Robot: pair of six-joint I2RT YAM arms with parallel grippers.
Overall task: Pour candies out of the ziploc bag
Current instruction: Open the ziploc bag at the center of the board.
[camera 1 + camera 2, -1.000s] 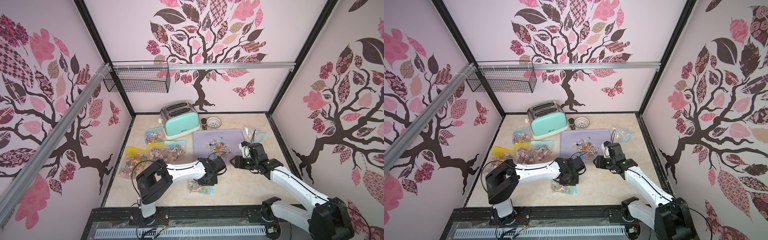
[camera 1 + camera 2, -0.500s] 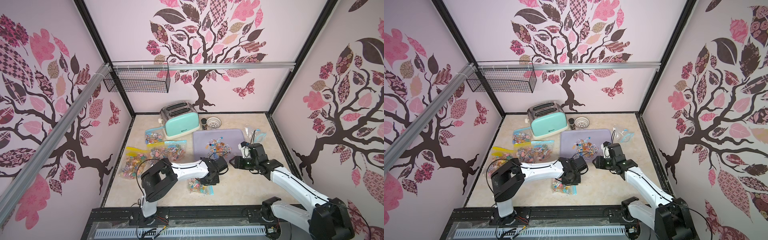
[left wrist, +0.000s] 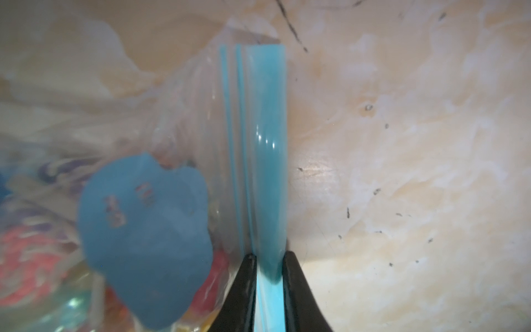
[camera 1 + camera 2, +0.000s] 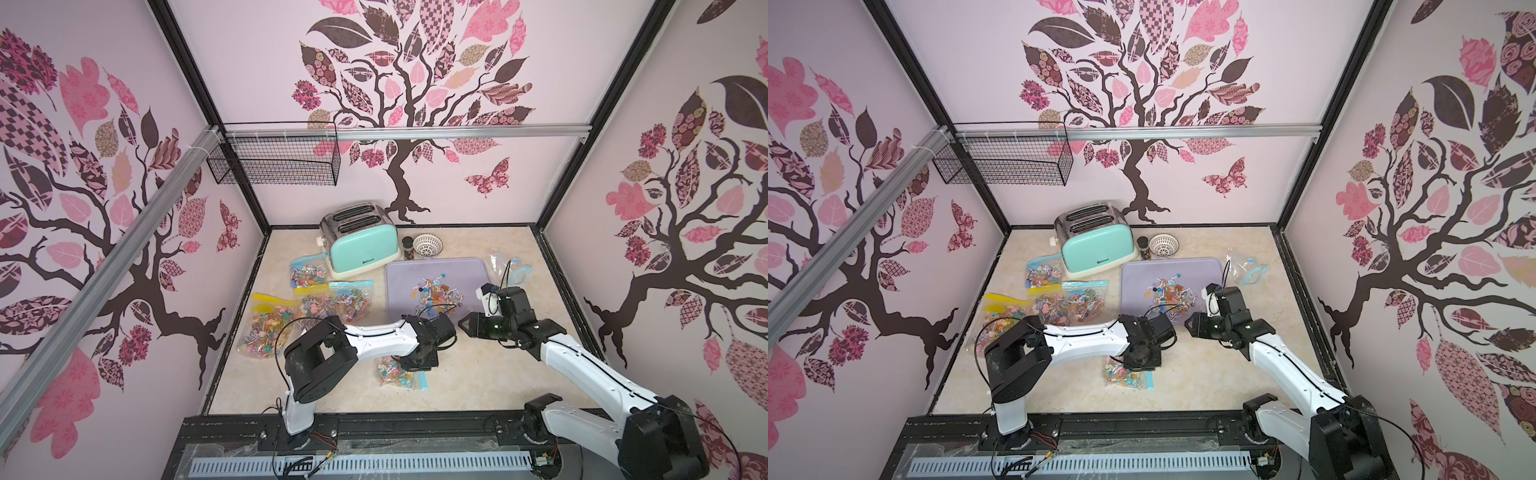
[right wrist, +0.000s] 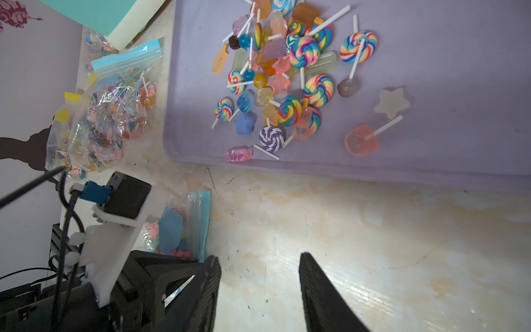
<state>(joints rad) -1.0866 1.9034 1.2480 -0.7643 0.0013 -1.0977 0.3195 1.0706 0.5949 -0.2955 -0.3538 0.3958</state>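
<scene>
**Ziploc bag** [image 4: 401,380], lying on the table [image 4: 478,382] at lower centre in both top views, below the purple tray [image 4: 473,274]. It is judged light, limp and slippery, with the candies [image 4: 386,370] sitting loosely inside. The stiffer blue zip strip [image 3: 267,143] is offering the surest hold. The left gripper [image 3: 268,260] is pinching that strip, jaws nearly together. The right gripper [image 5: 258,255] is hovering over bare table, jaws parted, gripping nothing.
</scene>
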